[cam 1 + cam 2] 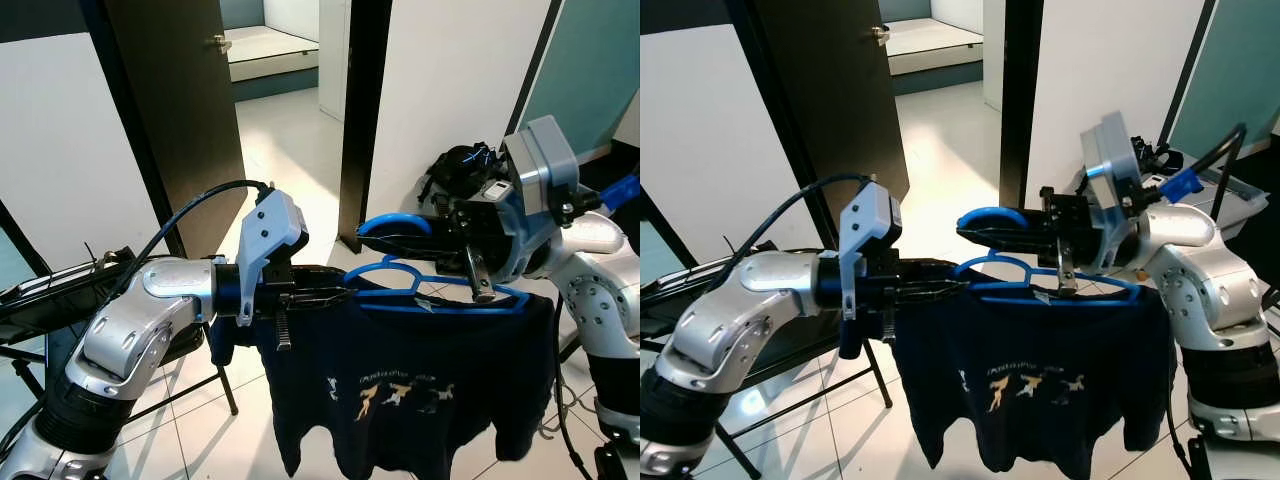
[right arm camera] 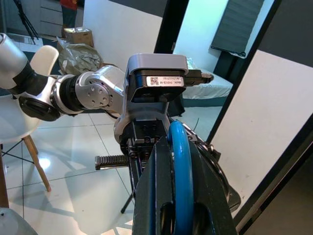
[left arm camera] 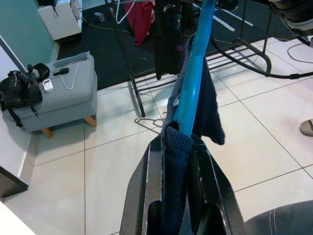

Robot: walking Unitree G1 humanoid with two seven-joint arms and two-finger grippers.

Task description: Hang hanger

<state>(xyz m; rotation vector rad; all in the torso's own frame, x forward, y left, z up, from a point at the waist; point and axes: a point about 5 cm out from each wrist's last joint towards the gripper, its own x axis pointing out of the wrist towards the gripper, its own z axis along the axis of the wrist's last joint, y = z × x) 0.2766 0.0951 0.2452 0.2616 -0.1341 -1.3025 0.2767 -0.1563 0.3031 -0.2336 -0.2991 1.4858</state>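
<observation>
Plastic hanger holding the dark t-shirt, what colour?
Bright blue plastic hanger, clearest in the left eye view, under the navy t-shirt's shoulders.

T-shirt [image 1: 420, 400] hem cut off below, hanger [image 1: 440, 298] bar under fabric

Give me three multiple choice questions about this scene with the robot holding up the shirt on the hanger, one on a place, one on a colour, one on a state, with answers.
1. Where do the left gripper fingers grip?
A. the hanger's hook
B. the shirt's shoulder end
C. the shirt's hem

2. What colour is the hanger?
A. blue
B. white
C. red

3. What state is the right gripper in?
A. open, apart from the hanger
B. shut on the hanger's hook
C. hanging idle

Answers: 1 B, the left wrist view shows dark fabric between the fingers. 2 A, blue bar above the dark T-shirt. 3 B, the blue hook sits between its fingers.
</observation>
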